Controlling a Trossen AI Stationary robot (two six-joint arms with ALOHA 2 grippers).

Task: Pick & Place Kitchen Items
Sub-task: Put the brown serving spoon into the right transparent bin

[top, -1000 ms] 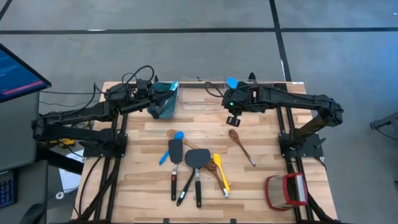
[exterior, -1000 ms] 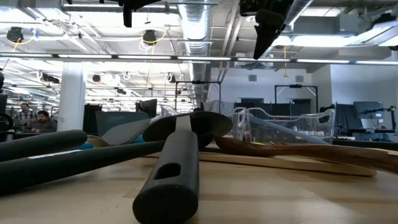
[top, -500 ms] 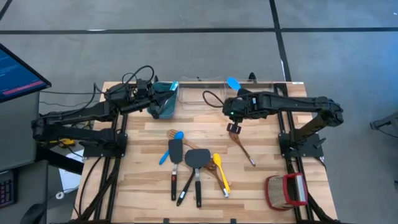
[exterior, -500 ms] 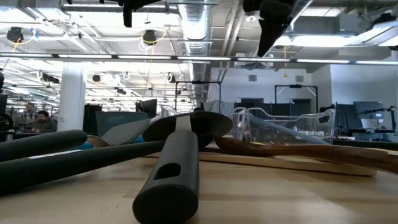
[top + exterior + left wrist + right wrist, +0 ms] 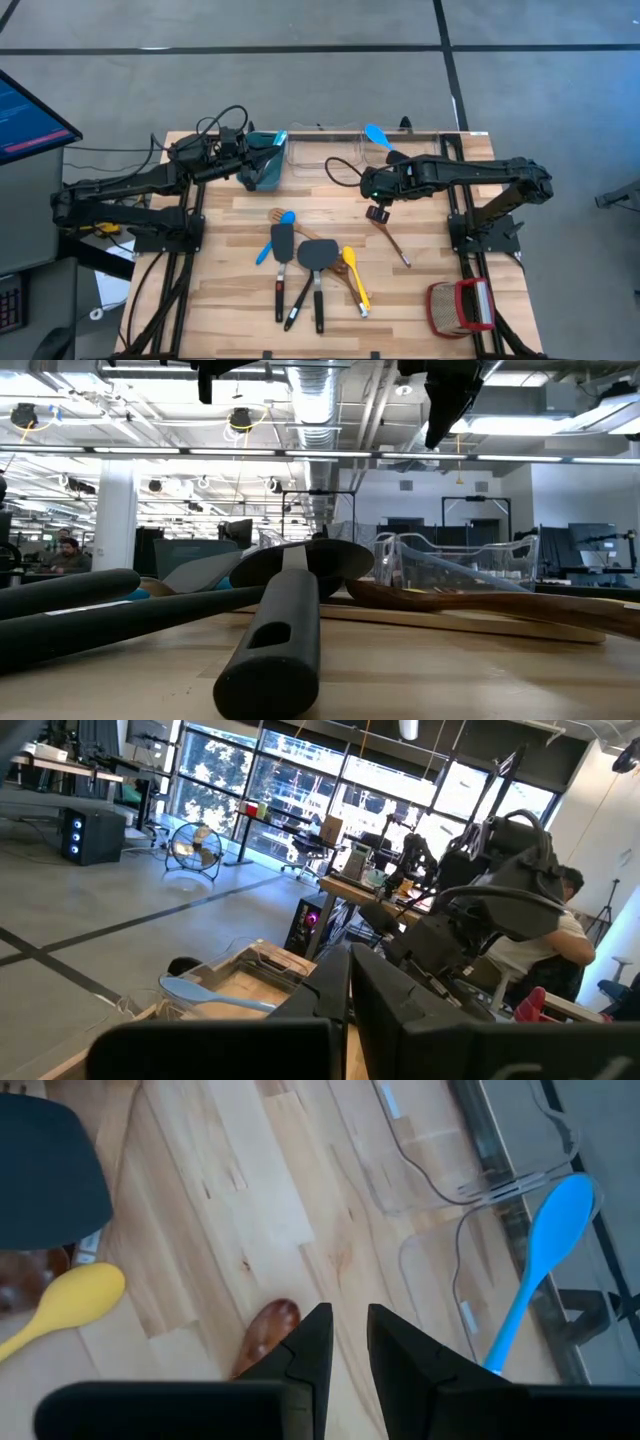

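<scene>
Several long-handled utensils lie mid-table: two black spatulas (image 5: 281, 243) (image 5: 318, 255), a blue spoon (image 5: 287, 217), a yellow spoon (image 5: 352, 262) and a brown wooden spoon (image 5: 390, 238). Another blue spoon (image 5: 378, 135) (image 5: 545, 1250) lies by the table's far edge, in the right part of the clear bin. My right gripper (image 5: 377, 210) (image 5: 348, 1330) hangs high above the brown spoon's bowl (image 5: 268, 1330), pointing steeply down, narrowly open and empty. My left gripper (image 5: 258, 158) (image 5: 350, 975) stays shut, pointing level, high over the teal bin (image 5: 265, 172).
A clear bin (image 5: 325, 155) stands at the far middle, with a black cable loop (image 5: 340, 160) over it. A red-and-tan basket (image 5: 460, 305) sits at the near right corner. Bare wood lies along the near left. In the low view, people (image 5: 65, 548) sit far behind.
My right gripper has swung from beside the clear bin toward the table's near edge, and it now hangs over the brown spoon's bowl. It has rolled a little about its own axis. More of the far blue spoon's handle shows.
</scene>
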